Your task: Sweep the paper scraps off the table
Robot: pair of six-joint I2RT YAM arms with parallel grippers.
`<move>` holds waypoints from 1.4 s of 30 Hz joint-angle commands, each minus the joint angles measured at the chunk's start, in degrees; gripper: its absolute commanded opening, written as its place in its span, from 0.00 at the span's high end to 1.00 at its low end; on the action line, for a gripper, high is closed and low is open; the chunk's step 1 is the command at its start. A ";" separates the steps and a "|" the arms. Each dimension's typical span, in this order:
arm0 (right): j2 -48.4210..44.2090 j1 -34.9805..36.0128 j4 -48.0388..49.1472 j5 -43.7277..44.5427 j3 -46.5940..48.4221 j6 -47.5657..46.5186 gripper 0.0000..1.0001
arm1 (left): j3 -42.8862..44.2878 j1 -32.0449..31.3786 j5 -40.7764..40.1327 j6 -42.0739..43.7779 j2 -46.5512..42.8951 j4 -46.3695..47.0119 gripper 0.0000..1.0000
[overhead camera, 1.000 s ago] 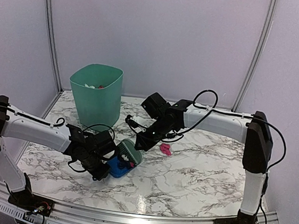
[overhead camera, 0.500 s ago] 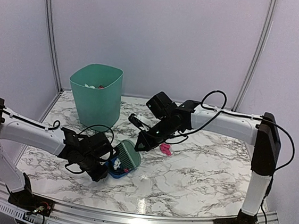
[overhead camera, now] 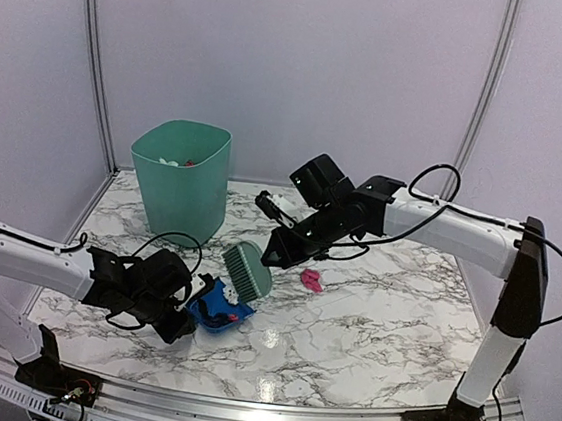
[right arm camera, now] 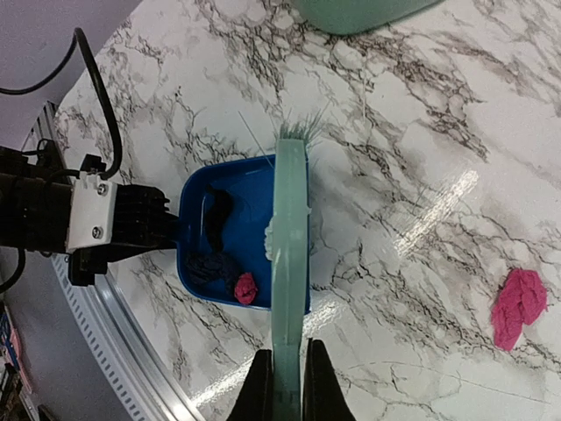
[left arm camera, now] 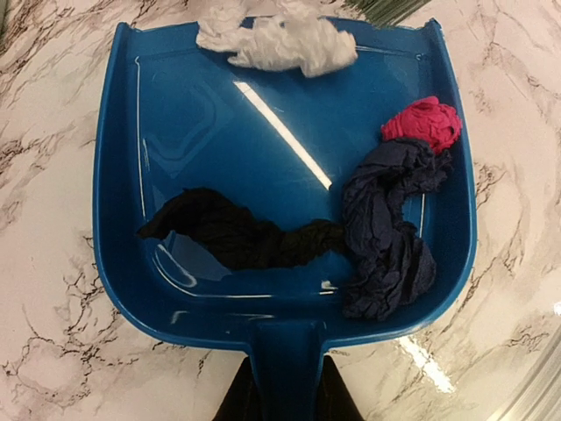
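Observation:
My left gripper [overhead camera: 177, 315] [left arm camera: 285, 399] is shut on the handle of the blue dustpan [overhead camera: 218, 310] [left arm camera: 210, 114] [right arm camera: 241, 219], which lies on the marble table [overhead camera: 370, 320]. Inside the pan lie a white scrap [left arm camera: 280, 39], a red scrap [left arm camera: 422, 123] [right arm camera: 244, 286], a dark blue scrap [left arm camera: 386, 237] and a black scrap [left arm camera: 237, 237]. My right gripper [overhead camera: 274, 253] [right arm camera: 287, 386] is shut on the mint-green hand brush [overhead camera: 248, 270] [right arm camera: 289, 246], held just above the pan's mouth. One pink scrap [overhead camera: 311, 280] [right arm camera: 519, 303] lies on the table right of the brush.
A mint-green bin [overhead camera: 180, 180] stands at the back left with scraps inside. A metal rail [overhead camera: 260, 409] edges the near side of the table. Grey walls close off the back and sides.
The left arm held the dustpan nearly in place. The right arm lifted the brush up and slightly right, off the pan. Scraps are now in the pan.

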 commanded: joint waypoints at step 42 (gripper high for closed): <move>-16.74 -5.60 13.61 -14.25 0.58 9.71 1.00 | -1.47 0.04 -10.14 -6.59 -24.71 10.27 1.00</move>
